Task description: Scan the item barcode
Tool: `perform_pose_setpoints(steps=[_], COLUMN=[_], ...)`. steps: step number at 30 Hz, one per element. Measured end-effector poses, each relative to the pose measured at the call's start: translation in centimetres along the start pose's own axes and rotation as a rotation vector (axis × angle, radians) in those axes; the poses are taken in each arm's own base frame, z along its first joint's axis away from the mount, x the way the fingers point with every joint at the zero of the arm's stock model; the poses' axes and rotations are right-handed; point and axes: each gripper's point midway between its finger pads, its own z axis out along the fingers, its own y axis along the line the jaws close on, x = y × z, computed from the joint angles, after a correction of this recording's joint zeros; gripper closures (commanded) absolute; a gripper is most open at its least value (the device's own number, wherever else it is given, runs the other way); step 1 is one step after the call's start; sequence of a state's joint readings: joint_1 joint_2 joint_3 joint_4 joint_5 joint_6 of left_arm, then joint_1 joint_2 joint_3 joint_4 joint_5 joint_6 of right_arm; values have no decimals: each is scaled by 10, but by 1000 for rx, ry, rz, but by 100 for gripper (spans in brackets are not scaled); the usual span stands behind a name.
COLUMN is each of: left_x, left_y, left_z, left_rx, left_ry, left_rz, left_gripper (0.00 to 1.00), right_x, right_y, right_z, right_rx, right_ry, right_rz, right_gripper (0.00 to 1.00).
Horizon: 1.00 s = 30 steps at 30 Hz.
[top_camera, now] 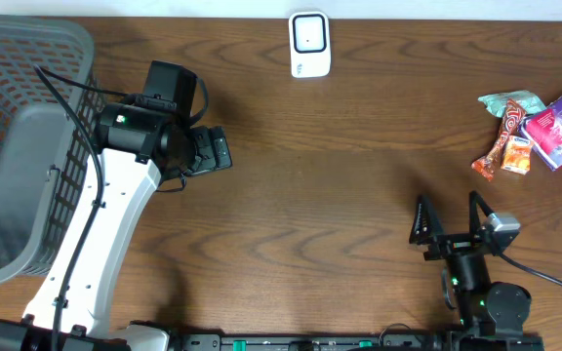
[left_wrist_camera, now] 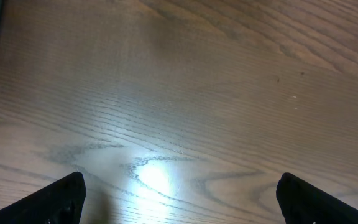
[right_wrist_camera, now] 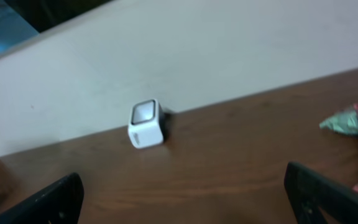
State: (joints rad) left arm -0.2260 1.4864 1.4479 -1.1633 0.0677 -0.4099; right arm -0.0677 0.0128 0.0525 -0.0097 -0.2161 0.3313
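Both arms are clear of the goods here. The left end effector (top_camera: 213, 151) hangs over bare tabletop (top_camera: 340, 195) just beside the grey basket (top_camera: 27, 146). It is spread wide with nothing pinched. Its wrist view shows only two dark fingertips (left_wrist_camera: 61, 199) in the bottom corners, with wood grain and a bright glare between them.

The right end effector (top_camera: 447, 205) is held well above the tabletop, right of centre, also spread wide and empty. Its wrist view looks across the wood to the far side.

There's the white barcode scanner (top_camera: 310, 44), at the far edge near the middle, right up against the pale surface (right_wrist_camera: 197, 50) behind the tabletop, with a square window on its face.

The things to scan, the snack packets (top_camera: 535, 132), lie in a tight cluster at the far right, well apart from both end effectors and from the scanner. In it are a purple box (top_camera: 561, 130), a green pouch (top_camera: 510, 101), a red-brown bar (top_camera: 501, 141) and a small orange packet (top_camera: 517, 158), touching or overlapping one another. There is printing on the wrappers, but it's too small to read. No brand is legible on the scanner either.
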Motion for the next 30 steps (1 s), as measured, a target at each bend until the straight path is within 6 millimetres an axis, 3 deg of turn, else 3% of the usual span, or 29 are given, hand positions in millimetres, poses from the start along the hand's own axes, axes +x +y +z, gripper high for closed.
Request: perform_pose_setpoints(steps=[11,30], left_x=[0,0], left_y=[0,0], left_z=[0,0], left_rx=[0,0], left_ry=[0,0], left_rz=[0,0], left_gripper=[3,2], right_x=[29,20], right_y=[-15,-52], right_z=[1,-4], right_rx=[51,268], right_ry=[79,54], right_rz=[-109,-272], right_gripper=[1,1])
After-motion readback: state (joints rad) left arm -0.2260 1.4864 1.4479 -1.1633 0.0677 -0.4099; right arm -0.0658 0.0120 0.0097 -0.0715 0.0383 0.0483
